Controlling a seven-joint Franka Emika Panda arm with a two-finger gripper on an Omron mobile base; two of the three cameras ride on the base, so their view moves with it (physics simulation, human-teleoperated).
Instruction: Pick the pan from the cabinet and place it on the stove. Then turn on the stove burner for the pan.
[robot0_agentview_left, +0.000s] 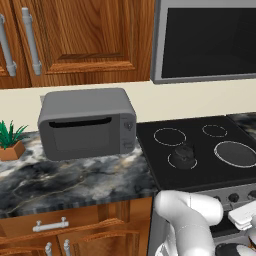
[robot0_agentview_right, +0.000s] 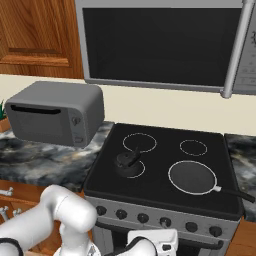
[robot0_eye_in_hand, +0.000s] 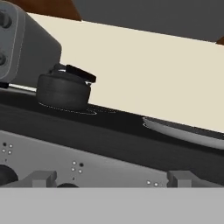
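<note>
It was a home kitchen; a black glass stove (robot0_agentview_right: 160, 165) sat under a grey microwave (robot0_agentview_right: 165, 42); wooden cabinets (robot0_agentview_left: 80, 35), a marbled counter (robot0_agentview_left: 65, 175) and a toaster (robot0_agentview_left: 87, 123) showed it.

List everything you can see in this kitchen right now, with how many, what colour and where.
pan: one, dark grey, on the stove's largest ring, handle to the right
stove: one, black glass, grey knob front
kettle: one, black, on the front left ring
toaster oven: one, grey, on the counter left of the stove
microwave: one, grey, above the stove
cabinet: reddish-brown, doors shut, upper left
plant: one, green, brown pot, far left
counter: dark marble
end effector: one, dark fingertips low before the knobs, open
</note>
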